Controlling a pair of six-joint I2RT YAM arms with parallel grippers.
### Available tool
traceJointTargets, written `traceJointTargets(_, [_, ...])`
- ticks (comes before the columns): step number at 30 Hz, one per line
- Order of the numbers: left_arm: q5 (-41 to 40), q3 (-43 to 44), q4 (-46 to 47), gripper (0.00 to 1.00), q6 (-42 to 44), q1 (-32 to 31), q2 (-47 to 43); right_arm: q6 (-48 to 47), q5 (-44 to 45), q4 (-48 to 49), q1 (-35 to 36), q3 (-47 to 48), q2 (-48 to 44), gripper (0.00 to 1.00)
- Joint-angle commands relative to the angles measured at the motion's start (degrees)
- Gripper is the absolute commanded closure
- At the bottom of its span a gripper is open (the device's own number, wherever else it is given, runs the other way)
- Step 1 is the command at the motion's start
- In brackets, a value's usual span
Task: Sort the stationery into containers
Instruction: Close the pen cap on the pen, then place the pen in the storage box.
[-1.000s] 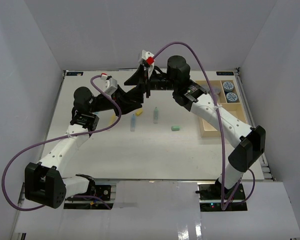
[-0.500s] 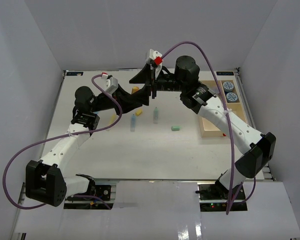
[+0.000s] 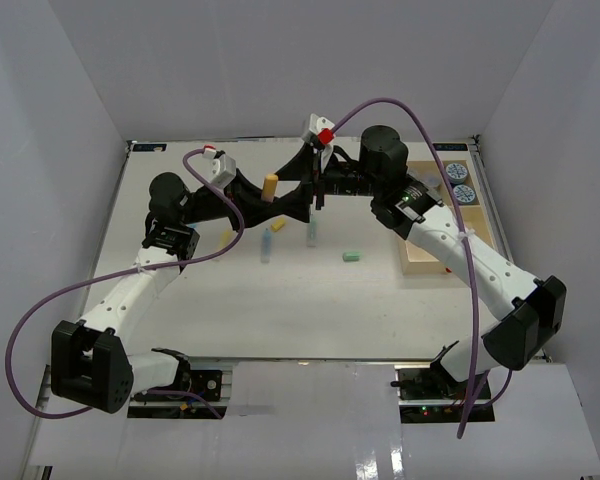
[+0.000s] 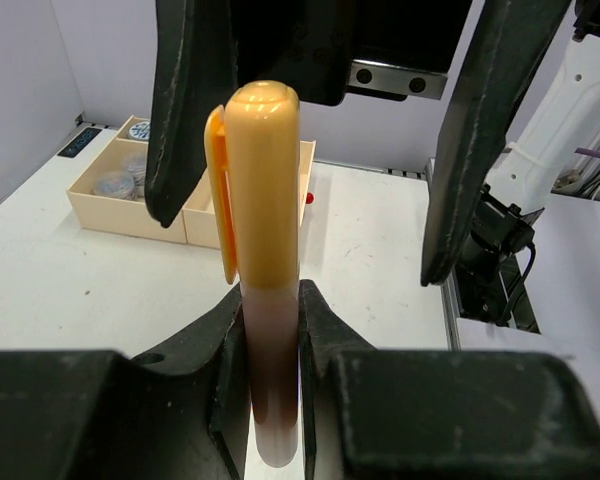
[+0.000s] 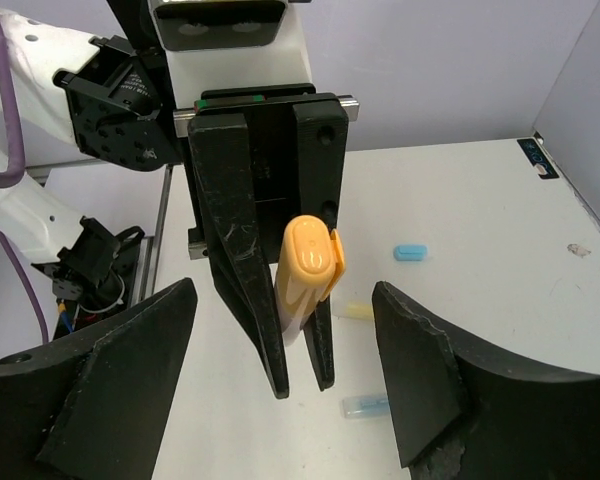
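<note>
Above the white table (image 3: pixel 280 310), the left gripper (image 4: pixel 272 330) clamps the clear lower barrel of a short orange-capped plastic marker (image 4: pixel 262 230), holding it upright in mid-air, while the right gripper (image 5: pixel 285 400) faces it with jaws spread wide and empty; light, rigid and likely slick, the marker looks best taken around its exposed cap, well short of the light wooden divided tray (image 3: pixel 420 262)
</note>
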Motion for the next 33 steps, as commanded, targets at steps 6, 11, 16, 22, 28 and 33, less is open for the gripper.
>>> traceJointTargets(6, [3.4, 1.6, 2.1, 1.0, -0.5, -0.6, -0.4, 2.2, -1.8, 4.3, -0.2, 2.9, 2.2, 0.32])
traceJointTargets(11, [4.5, 1.6, 2.7, 1.0, -0.9, -0.7, -0.2, 4.1, -3.2, 6.4, -0.2, 3.0, 3.1, 0.47])
traceJointTargets(16, [4.6, 1.5, 2.5, 1.0, -0.8, -0.8, 0.0, 4.3, -2.8, 6.4, -0.2, 2.6, 2.6, 0.69])
traceJointTargets(22, [4.0, 1.5, 1.1, 0.75, 0.8, -0.8, 0.0, 4.0, -1.3, 6.7, -1.0, -0.9, 0.0, 0.92])
traceJointTargets(28, [2.4, 1.8, -2.1, 0.32, 3.1, -0.7, -0.4, 4.3, 2.2, 6.9, -3.1, -6.0, -3.9, 0.92])
traceJointTargets(33, [-2.2, 2.3, -6.5, 0.1, 6.0, -0.7, -0.9, 5.3, 11.6, 6.9, -7.9, -14.7, -9.5, 0.92])
